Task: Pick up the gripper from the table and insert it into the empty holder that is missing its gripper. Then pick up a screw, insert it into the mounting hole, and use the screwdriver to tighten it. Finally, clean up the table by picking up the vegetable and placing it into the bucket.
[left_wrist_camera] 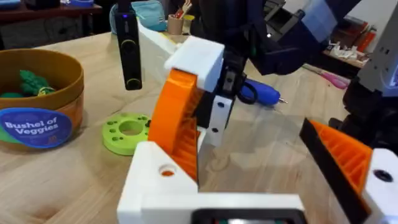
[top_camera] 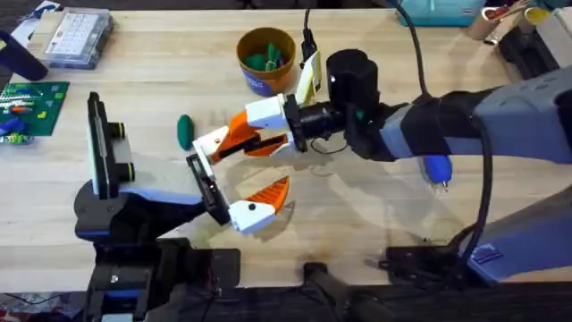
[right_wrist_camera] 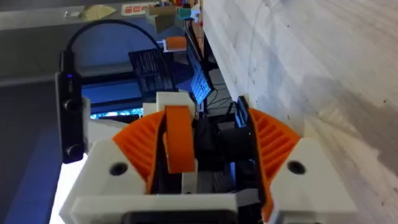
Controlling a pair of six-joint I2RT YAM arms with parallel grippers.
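The right claw is standing open around the orange ribbed gripper, with a clear gap between that finger and one pad. The finger's wide end is sitting in the holder, the plain white block on one end of the left claw's black bar. The finger is standing roughly upright on that block and looks seated or very nearly so.

The left claw is standing wide open and gripping nothing; its other side is already carrying its own orange finger, well apart from the one being fitted.

By my reading, the first step is being finished and the finger is already released. The mounting hole in the holder is lying open with orange showing through it, so the screw is still to be fetched, inserted and tightened.

The blue-handled screwdriver is lying on the table behind the right claw, under its arm, untouched. The dark-green vegetable is resting on the wood just ahead of the right claw's tips, and the "Bushel of Veggies" bucket is standing near that claw's side, so the clean-up is also waiting.
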